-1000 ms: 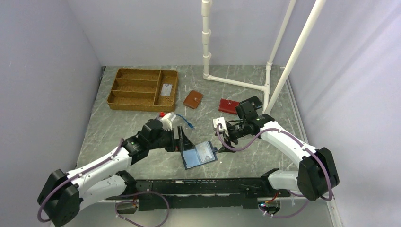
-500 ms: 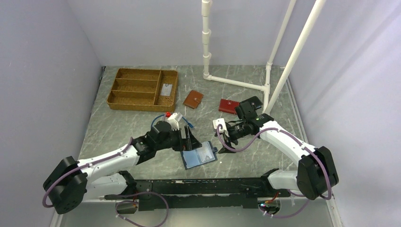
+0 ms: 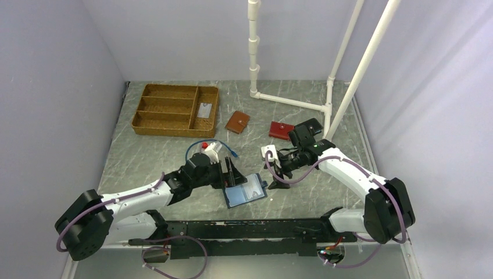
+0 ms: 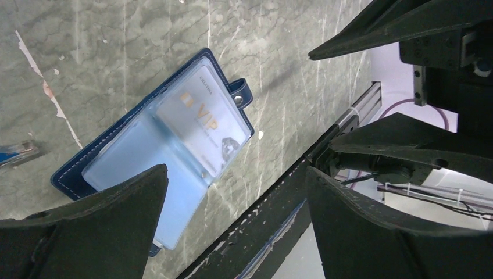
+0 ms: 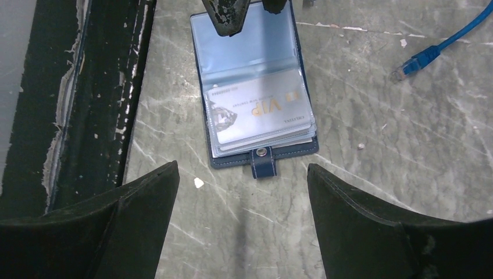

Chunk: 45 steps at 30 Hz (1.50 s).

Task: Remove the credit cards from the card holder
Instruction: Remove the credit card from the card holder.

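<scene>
Navy leather card holder (image 3: 245, 190) lies open and flat on grey marble-look table (image 3: 145, 157), near the front edge, just beyond the black rail (image 3: 244, 226), btwn the two arms. Inside: clear plastic sleeves w/ glossy pale-blue look. One pale card marked "VIP" (image 5: 256, 107) sits in the sleeve on the snap-tab half; more sleeve edges are stacked under it, contents not legible. Other half's sleeve looks empty. Snap tab (image 5: 264, 165) lies flat on the table, undone.

Left gripper (image 3: 228, 172) – jaws spread wide, holding nothing – is at the holder's empty-sleeve end. In right wrist view its dark fingertips (image 5: 227, 14) overlap that end's edge; contact or not, can't tell. Left wrist view shows holder in the gap btwn the fingers.

Right gripper (image 3: 273, 171) – also wide open, empty – hangs above the table on the tab side, not touching the holder.

Further out: blue cable w/ plug (image 3: 232, 152) just behind left wrist. Tan-brown wallet (image 3: 237, 122) and red wallet (image 3: 281, 130) lie shut, mid-table, apart from each other. Wicker divided tray (image 3: 165, 131) at far left, one pale card (image 3: 204, 110) in its right-hand compt. White PVC pipe frame (image 3: 290, 102) at rear right.
</scene>
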Available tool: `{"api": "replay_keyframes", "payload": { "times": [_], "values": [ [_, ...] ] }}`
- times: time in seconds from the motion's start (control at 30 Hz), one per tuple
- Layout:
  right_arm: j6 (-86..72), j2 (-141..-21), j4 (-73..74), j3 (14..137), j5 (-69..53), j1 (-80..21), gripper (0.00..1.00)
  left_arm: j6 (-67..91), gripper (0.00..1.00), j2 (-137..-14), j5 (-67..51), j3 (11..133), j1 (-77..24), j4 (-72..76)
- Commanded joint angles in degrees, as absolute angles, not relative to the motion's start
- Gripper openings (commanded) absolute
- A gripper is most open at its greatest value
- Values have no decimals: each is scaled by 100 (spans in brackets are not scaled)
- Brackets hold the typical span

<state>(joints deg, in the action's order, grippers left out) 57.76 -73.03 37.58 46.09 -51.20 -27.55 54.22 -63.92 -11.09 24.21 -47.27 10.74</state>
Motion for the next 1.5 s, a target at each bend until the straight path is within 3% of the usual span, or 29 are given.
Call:
{"api": "replay_keyframes", "payload": {
  "times": [0.0, 0.37, 0.63, 0.73, 0.9, 1.17, 1.47],
  "values": [
    [5440, -7394, 3608, 4828, -5417, -2750, 83, 5689, 93, -6288, -1028, 2377, -4753, 1526],
    [4155, -7773, 3163, 5001, -5392, -2756, 81, 5848, 92, -6396, -1031, 2444, -4750, 1541],
    [2688, -8104, 2566, 5139, -4718, -2807, 77, 5954, 89, -6530, -1127, 2400, -4754, 1758],
    [2148, -8307, 2404, 5216, -4572, -2857, 73, 6043, 87, -6645, -1166, 2390, -4753, 1928],
    [1839, -8667, 2365, 5342, -4466, -3025, 57, 6172, 83, -6949, -1211, 2479, -4762, 2005],
    [1283, -9146, 2194, 5473, -4408, -3041, 42, 6409, 67, -7434, -1067, 2493, -4759, 1935],
    [1050, -9424, 2137, 5541, -4675, -3062, 36, 6403, 55, -8111, -1408, 2710, -4759, 2227]
  ]
}}
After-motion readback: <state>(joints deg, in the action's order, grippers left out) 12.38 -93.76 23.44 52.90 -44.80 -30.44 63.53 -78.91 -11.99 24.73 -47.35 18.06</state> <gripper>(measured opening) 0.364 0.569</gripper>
